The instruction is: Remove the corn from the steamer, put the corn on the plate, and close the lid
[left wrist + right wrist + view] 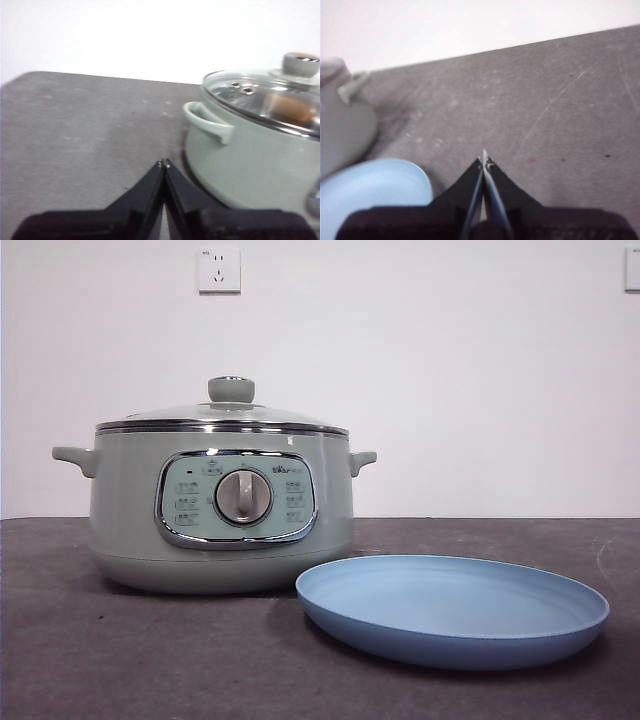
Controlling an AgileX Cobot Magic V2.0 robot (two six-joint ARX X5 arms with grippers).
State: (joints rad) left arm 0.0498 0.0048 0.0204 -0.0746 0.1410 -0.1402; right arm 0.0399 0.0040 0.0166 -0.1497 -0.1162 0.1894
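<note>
lid [222, 416] on steamer [220, 515], corn [290, 108] inside under glass | plate [452, 608] just beside on table [100, 660] | my left end effector [164, 162] and right end effector [484, 159] both pressed together, holding nothing | risk: knob [231, 390] slips, lid drops onto plate

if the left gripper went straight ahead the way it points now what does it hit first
Probably nothing: the left gripper, shut, points across bare table, with the steamer off to one side. Depth is unclear.
</note>
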